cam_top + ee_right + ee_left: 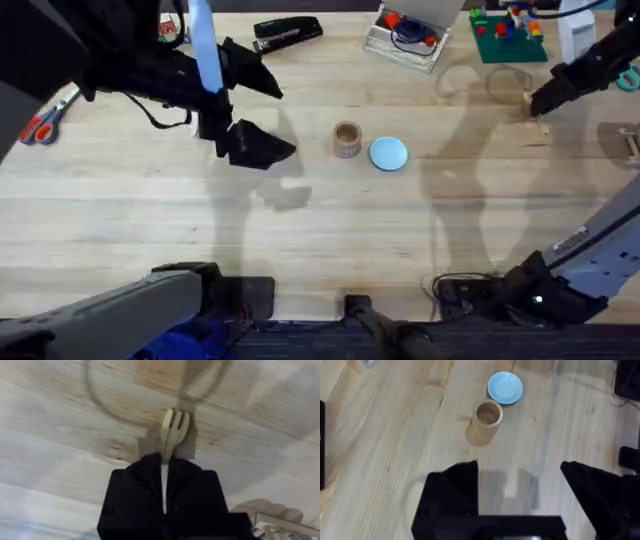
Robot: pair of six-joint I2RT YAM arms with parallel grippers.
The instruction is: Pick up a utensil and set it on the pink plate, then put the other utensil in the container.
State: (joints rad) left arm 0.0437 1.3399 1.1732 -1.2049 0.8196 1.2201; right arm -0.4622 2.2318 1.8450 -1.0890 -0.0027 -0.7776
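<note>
Fork [174, 427] first: the small pale wooden utensil sits pinched between the black fingers of the right gripper [164, 472], its thin handle running down into the narrow slit between them and its short tines pointing out past the fingertips, just over the wooden table [60, 435]. Whether the tines touch the boards cannot be told. In the overhead view this right gripper [537, 104] is at the upper right of the frame, at the end of a dark arm that comes in from the right edge.

Near the middle of the overhead frame the tan wooden cup [347, 139] stands upright, mouth up, with the light-blue round dish [388, 153] just beside it on its right. The left wrist view shows the same pair, the cup [486, 416] and the blue dish [505, 387] close together, possibly touching, and the cup's inside looks bare.

The left gripper [255, 112] hangs in the upper left of the overhead frame, large and dark, left of the cup. Its fingers are spread wide with nothing between them; in its own wrist view the left gripper [520, 477] frames bare table below the cup.

Along the top edge lie a black stapler [287, 32], a clear plastic box [408, 35] and a green toy-brick base [506, 32]; scissors with orange handles [40, 122] lie at the left edge.
</note>
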